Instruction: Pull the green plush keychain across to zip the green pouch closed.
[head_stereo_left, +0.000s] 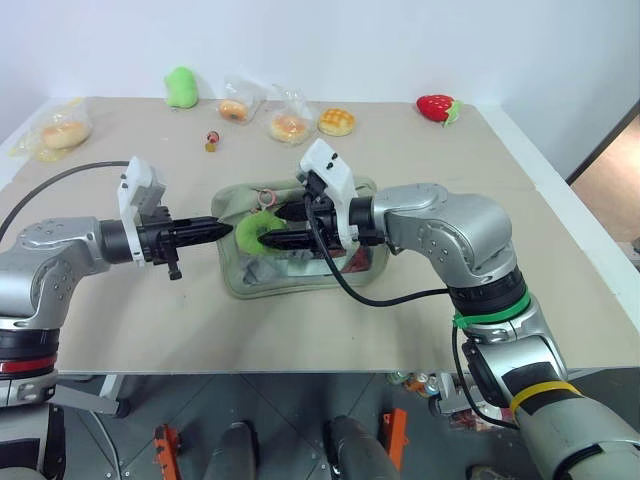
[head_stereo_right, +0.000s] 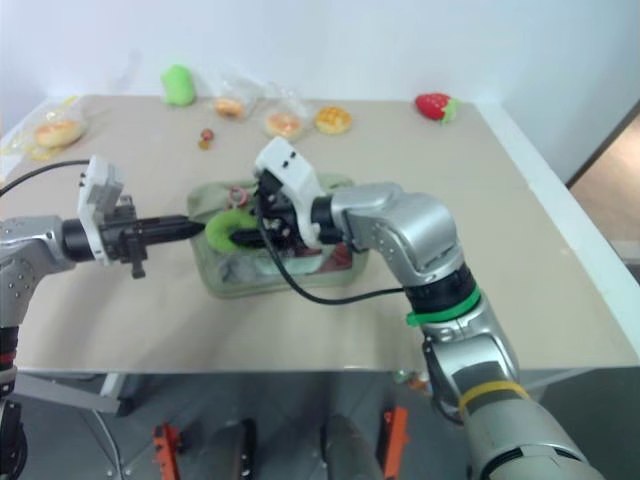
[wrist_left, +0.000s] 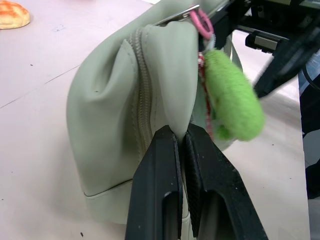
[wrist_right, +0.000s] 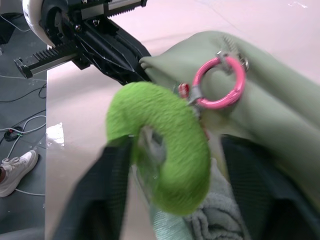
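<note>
The green pouch (head_stereo_left: 250, 280) lies mid-table, its top gaping over the contents. My left gripper (head_stereo_left: 225, 229) is shut on the pouch's left end. In the left wrist view its fingers (wrist_left: 160, 165) pinch a fold of fabric beside the zipper. The green plush keychain (head_stereo_left: 255, 230), a fuzzy lime ring on a pink clasp (wrist_right: 220, 82), hangs at that same end. My right gripper (wrist_right: 177, 145) reaches in from the right and straddles the ring. One finger is against the plush; the other stands apart from it.
Along the table's back lie a larger green plush blob (head_stereo_left: 181, 87), bagged breads (head_stereo_left: 63, 132) (head_stereo_left: 290, 125), a bun (head_stereo_left: 336, 121), a plush strawberry (head_stereo_left: 436, 107) and a small red item (head_stereo_left: 211, 140). The table's front edge (head_stereo_left: 300, 370) runs just below the pouch.
</note>
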